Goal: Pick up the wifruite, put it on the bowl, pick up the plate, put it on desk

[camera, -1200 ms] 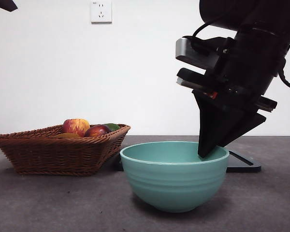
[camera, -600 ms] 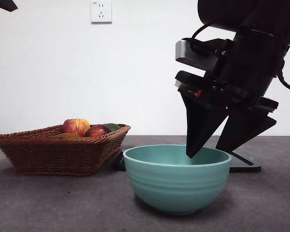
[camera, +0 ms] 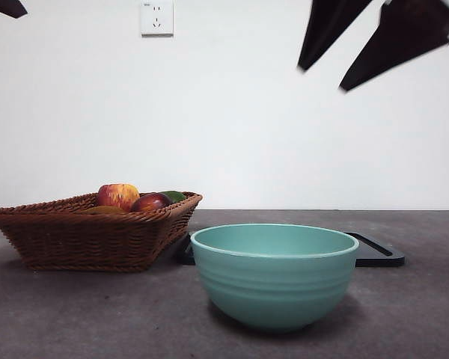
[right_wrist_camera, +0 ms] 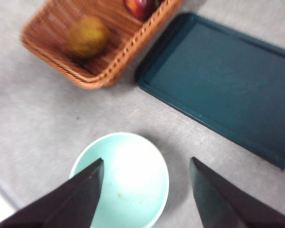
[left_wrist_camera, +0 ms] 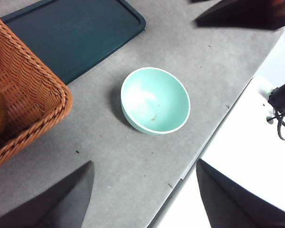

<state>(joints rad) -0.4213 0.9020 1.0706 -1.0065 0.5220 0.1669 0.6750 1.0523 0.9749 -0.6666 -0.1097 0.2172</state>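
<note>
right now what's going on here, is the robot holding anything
Nothing is held. The right gripper hangs open and empty high above the teal bowl, which stands empty on the desk. The left gripper is open too, waiting off to the side. The kiwifruit lies in the wicker basket along with an apple and a dark red fruit. A dark green tray lies flat on the desk behind the bowl.
</note>
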